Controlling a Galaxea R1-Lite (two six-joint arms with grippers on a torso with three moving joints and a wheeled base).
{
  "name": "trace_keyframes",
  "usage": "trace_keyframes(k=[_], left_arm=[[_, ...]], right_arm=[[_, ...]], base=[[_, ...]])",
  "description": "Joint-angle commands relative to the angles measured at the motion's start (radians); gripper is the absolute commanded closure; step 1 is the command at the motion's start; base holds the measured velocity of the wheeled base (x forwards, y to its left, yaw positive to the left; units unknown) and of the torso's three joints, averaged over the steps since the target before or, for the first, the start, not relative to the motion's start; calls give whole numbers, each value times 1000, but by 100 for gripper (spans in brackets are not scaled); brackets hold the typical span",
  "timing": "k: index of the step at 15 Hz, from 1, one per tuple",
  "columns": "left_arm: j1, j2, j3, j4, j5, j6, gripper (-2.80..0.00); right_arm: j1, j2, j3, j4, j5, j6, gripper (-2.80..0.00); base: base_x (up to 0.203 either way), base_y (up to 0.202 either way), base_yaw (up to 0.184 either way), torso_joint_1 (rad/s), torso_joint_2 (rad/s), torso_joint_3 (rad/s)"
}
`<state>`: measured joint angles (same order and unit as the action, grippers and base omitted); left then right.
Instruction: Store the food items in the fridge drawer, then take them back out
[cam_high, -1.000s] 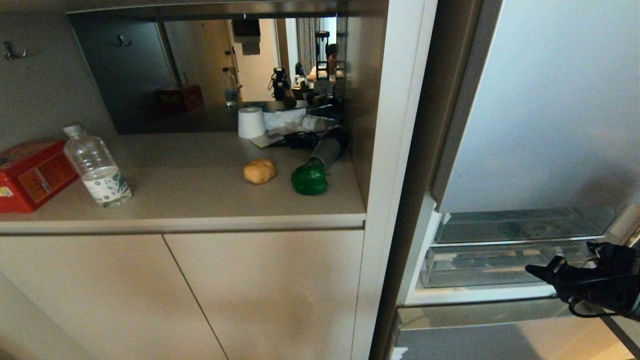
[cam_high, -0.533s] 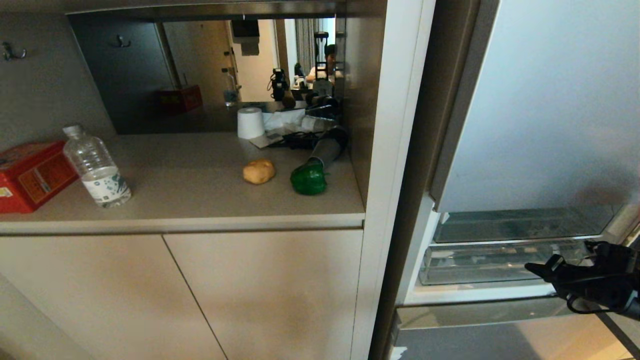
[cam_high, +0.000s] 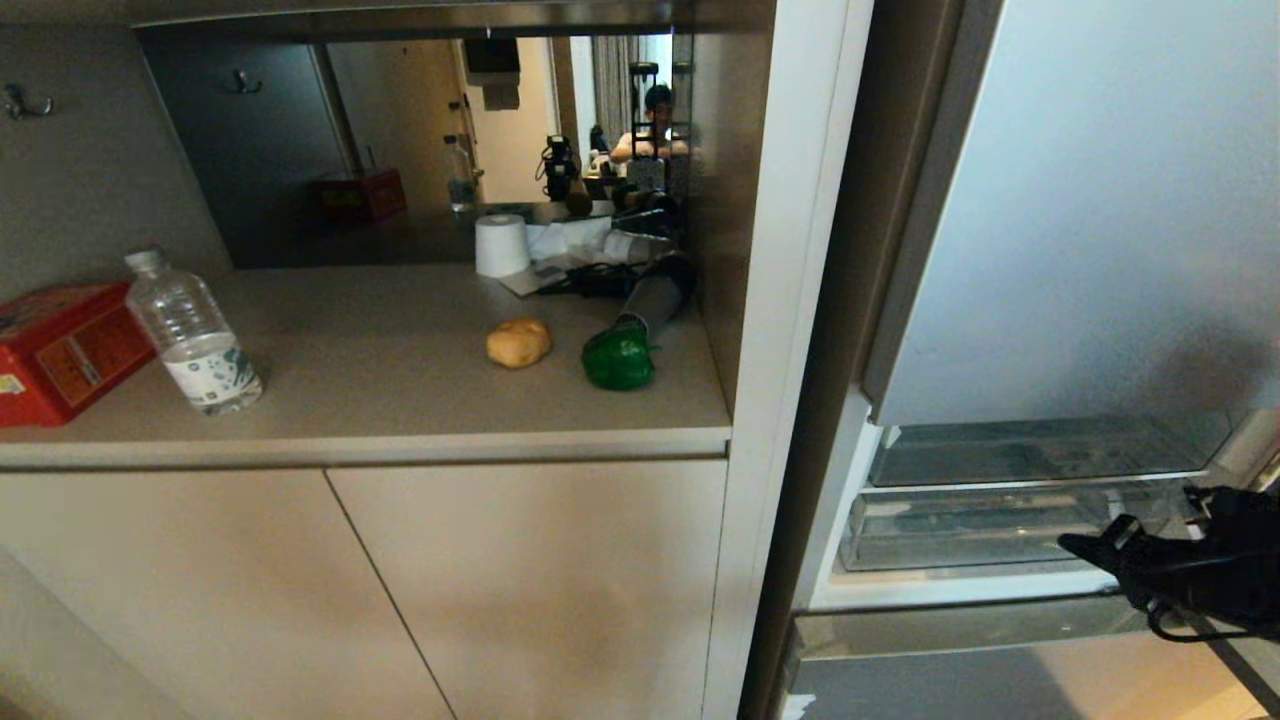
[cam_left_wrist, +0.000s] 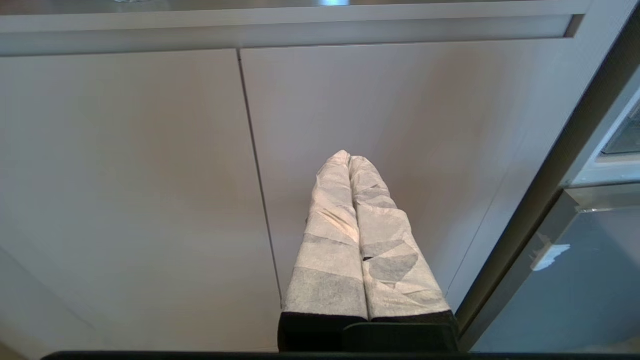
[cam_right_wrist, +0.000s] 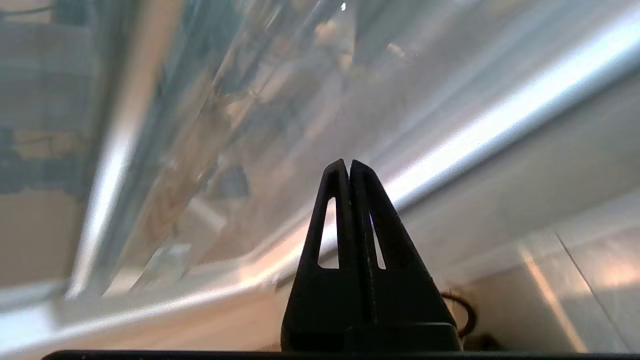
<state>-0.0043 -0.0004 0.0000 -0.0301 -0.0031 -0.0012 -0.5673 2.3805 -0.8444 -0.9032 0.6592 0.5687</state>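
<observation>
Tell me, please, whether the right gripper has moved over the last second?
Yes, slightly. The right gripper, fingers shut, has drifted a little toward the right against the clear fridge bin; the green bell pepper has stayed put.

The right gripper reaches in from the head view's right edge above the fridge drawer; its arm is cut off there. The drawer's front runs off the bottom edge. Beside the water bottle, the red tin box is cropped by the left edge. The drawer's clear bins are smeared in the right wrist view.
</observation>
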Motion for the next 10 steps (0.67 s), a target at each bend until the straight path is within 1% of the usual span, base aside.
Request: trace_keyframes(k=[1,3,5,6,8,10], left_arm=[[0,0,11,-1,0,0,0],[0,0,11,-1,0,0,0],[0,0,11,-1,0,0,0],[0,0,11,-1,0,0,0],[0,0,11,-1,0,0,0],[0,0,11,-1,0,0,0]], right_arm=[[-29,-216,168,-1,-4,-4,0],[-61,-408,303,11,-9,-44,0],[-95,-650,407,78,-20,-112,0],[-107,-766,447,122,-41,-145,0],[-119,-1026,530,215,-113,-219,0],[-105,-1273,623,278,-207,-295,0]], base=[[0,0,0,0,0,0],[0,0,0,0,0,0],[0,0,0,0,0,0],[0,0,0,0,0,0],[0,0,0,0,0,0],[0,0,0,0,0,0]])
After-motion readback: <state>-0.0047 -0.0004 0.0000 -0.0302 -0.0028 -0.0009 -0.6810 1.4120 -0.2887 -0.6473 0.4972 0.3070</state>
